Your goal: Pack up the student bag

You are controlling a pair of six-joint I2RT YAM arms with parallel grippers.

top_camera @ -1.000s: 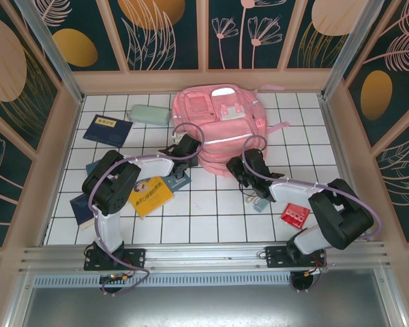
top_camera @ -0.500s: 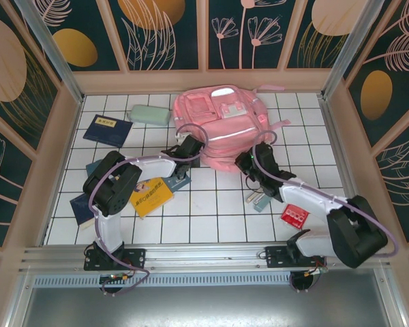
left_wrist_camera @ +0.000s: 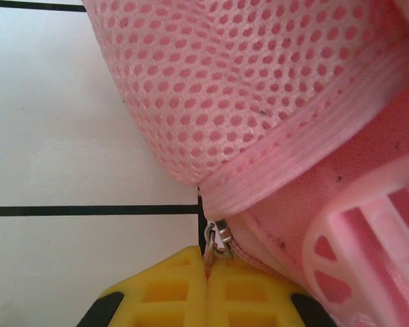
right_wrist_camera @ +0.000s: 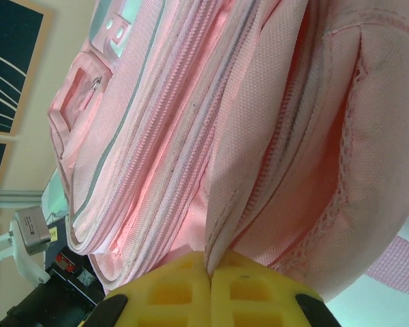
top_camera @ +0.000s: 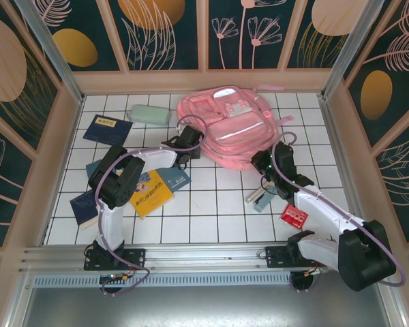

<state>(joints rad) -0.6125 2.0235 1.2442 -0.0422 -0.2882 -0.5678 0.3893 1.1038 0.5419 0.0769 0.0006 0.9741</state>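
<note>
Overhead, the student bag (top_camera: 232, 129) is seen lying flat at the far middle of the tiled surface (top_camera: 211, 211), its long axis skewed from far left to near right. Both hands are set against its near edge. The left hand (left_wrist_camera: 208, 272) is fully closed, with the metal zip pull (left_wrist_camera: 217, 240) pinched between its yellow pads at the bag's left near corner, where mesh meets seam. The right hand (right_wrist_camera: 210, 269) is likewise closed, nipping a fold of the bag's fabric at the right near corner. The zip is judged to run from the left hand toward the right, so a pull along that edge is called for while the fabric is anchored. Open tiles lie on the near side between the arms. The mint pencil case (top_camera: 148, 114) lies just left of the bag, a yellow book (top_camera: 150, 194) lies further toward the near left, and the back wall (top_camera: 204, 80) stands close behind.
</note>
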